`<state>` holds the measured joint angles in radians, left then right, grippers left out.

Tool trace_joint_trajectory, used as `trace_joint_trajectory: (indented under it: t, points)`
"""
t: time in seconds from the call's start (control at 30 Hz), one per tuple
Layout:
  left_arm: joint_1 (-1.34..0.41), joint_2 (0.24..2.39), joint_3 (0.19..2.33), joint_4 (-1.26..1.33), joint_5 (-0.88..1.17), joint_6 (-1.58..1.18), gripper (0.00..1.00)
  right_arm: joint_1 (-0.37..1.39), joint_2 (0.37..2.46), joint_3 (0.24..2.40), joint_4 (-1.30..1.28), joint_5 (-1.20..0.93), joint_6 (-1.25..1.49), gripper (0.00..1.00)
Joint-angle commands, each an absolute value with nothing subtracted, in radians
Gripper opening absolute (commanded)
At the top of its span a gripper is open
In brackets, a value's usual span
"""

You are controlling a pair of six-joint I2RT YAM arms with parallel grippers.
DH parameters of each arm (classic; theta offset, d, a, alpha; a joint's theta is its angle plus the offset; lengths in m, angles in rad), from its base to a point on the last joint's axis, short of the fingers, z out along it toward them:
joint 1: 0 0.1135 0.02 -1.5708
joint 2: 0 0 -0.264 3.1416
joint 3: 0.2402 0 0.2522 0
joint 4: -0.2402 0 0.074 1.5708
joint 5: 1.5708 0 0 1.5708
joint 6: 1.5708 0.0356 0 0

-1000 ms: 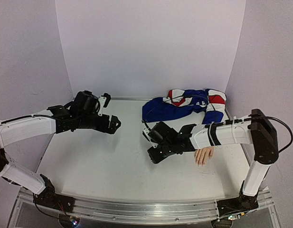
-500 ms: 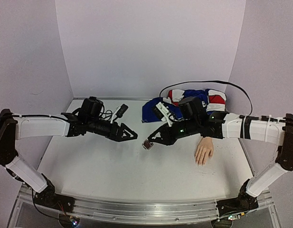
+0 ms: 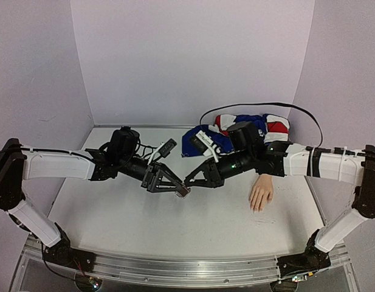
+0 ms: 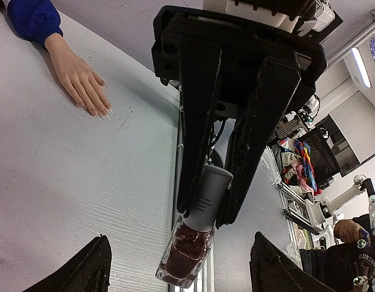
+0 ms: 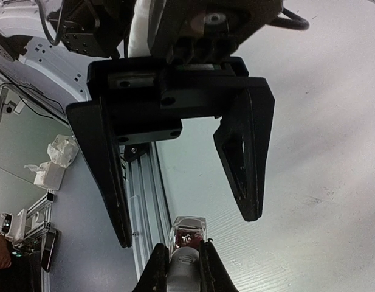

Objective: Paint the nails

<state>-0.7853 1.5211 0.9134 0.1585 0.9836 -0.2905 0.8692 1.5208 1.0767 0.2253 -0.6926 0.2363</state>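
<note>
Top external view: the left arm is stretching rightward to the nail-polish bottle [image 3: 184, 192]. The left gripper [image 3: 177, 188] is straddling the bottle with its jaws wide apart, gripping nothing. The right gripper [image 3: 191, 181] is pinching the bottle's white cap [image 4: 209, 193]. Half a second earlier the left gripper was standing clear, left of the bottle. Well right of the bottle, the mannequin hand [image 3: 260, 196] is lying on the white table [image 3: 114, 213], its nails [image 4: 102, 113] unobstructed. Lilac walls [image 3: 193, 55] are enclosing the scene.
</note>
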Motion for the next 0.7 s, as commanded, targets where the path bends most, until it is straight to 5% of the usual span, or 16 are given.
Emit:
trace_joint_trajectory:
  t: [0.0,0.23,0.57,0.67]
  points:
    - [-0.802,1.523,0.930,0.216,1.057,-0.251,0.75,0.872,1.531,1.133,0.294,-0.747,0.253,0.00]
    - [-0.804,1.528,0.937,0.219,1.060,-0.242,0.57,0.872,1.551,1.144,0.305,-0.762,0.261,0.00]
    - [-0.813,1.548,0.946,0.220,1.091,-0.235,0.59,0.871,1.543,1.140,0.320,-0.724,0.274,0.00]
    - [-0.813,1.545,0.944,0.220,1.082,-0.233,0.52,0.872,1.546,1.141,0.324,-0.733,0.279,0.00]
